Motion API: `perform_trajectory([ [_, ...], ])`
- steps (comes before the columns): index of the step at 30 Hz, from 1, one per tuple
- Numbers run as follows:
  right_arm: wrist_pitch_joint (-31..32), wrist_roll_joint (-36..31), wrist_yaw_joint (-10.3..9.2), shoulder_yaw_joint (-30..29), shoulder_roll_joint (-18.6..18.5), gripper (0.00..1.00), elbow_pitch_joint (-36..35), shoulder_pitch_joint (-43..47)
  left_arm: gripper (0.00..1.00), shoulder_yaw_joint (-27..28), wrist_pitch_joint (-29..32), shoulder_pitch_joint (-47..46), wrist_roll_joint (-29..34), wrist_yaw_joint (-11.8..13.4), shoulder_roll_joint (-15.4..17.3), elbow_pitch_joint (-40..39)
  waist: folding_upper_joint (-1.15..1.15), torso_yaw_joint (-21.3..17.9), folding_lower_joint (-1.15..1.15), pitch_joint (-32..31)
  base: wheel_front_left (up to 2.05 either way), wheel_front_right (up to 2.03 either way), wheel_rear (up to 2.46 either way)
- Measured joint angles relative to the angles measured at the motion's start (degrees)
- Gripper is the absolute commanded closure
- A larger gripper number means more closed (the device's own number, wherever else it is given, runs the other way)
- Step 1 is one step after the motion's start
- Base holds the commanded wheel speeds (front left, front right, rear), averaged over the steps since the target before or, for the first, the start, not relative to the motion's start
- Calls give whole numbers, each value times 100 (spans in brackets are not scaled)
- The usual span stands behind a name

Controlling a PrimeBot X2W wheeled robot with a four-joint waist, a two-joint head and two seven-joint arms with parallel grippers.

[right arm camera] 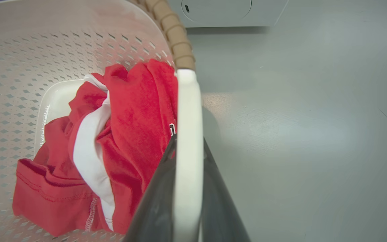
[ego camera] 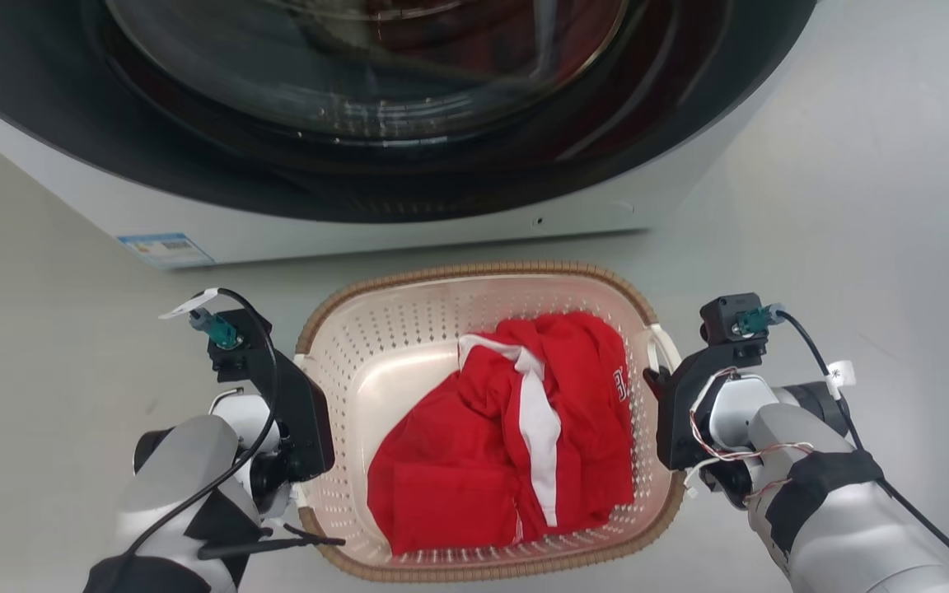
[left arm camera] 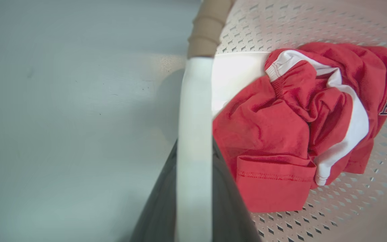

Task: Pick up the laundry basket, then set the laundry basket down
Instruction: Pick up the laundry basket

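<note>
The laundry basket [ego camera: 474, 270], cream and perforated with a brown woven-look rim, sits in the middle of the head view and holds a red and white garment [ego camera: 507, 445]. My left gripper [ego camera: 310, 445] is at its left side and my right gripper [ego camera: 668, 412] at its right side. In the left wrist view my left gripper [left arm camera: 195, 144] is shut on the white side handle [left arm camera: 195, 101], with a dark finger on each side of it. In the right wrist view my right gripper [right arm camera: 188, 144] is shut the same way on the other handle [right arm camera: 188, 101]. Whether the basket's base touches the floor is hidden.
A white washing machine [ego camera: 359, 222] with a dark round door [ego camera: 367, 66] stands just beyond the basket's far rim. Grey floor [ego camera: 46, 329] lies to either side of the basket, and bare floor [right arm camera: 297, 134] runs along its right side.
</note>
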Motion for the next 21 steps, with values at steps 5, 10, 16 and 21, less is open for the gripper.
perform_trajectory([
  [5,243,144,1,108,1,100,4,128,100,-13,242,146,-116,0,3,38,0,2,0,-340,0,0,0],
  [10,547,394,1,230,10,100,-2,327,100,-42,515,329,-207,0,14,80,0,0,-1,-769,0,0,0],
  [16,899,679,1,322,10,100,-1,517,100,-93,804,533,-403,0,24,109,-1,0,-1,-1283,0,0,0],
  [21,1170,862,0,382,11,100,0,681,100,-124,1006,724,-498,0,27,146,0,7,-1,-1691,0,0,0],
])
